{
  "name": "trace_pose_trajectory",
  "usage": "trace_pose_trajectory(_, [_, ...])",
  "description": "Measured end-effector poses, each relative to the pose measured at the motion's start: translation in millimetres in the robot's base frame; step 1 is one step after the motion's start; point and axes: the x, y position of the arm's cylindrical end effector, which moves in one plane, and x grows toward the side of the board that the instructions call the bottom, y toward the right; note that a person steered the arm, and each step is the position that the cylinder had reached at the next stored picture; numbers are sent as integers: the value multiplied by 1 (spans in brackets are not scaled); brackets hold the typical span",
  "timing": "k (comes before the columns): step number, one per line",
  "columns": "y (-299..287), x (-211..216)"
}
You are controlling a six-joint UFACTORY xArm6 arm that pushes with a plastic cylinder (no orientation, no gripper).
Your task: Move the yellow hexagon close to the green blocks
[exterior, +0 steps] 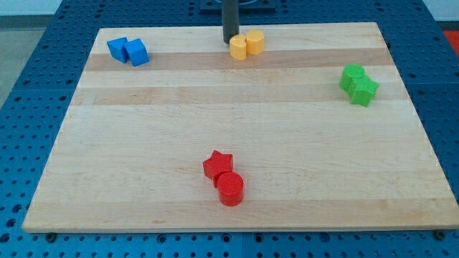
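Your arm carries no pincer, only a rod; my tip [230, 41] sits at the top centre of the counter [215, 129], touching the left side of the yellow heart [239, 47], which abuts a yellow hexagon [254, 41]. The two green blocks [358, 84] lie together at the upper right. Blue blocks [128, 51] sit upper left; a red star [217, 165] and red cylinder [230, 189] bottom centre.

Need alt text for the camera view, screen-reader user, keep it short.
My tip sits at the view's top centre of a wooden board, right beside two yellow blocks on their left. Two green blocks are at the right edge, two blue blocks at top left, and a red star touching a red cylinder near the bottom centre.
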Motion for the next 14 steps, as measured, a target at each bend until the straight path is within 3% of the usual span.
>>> trace_pose_trajectory(3, [90, 80])
trace_pose_trajectory(6, [11, 57])
trace_pose_trajectory(7, [-7, 28])
trace_pose_trajectory(8, [-6, -21])
trace_pose_trajectory(9, [25, -26])
trace_pose_trajectory(14, [93, 49])
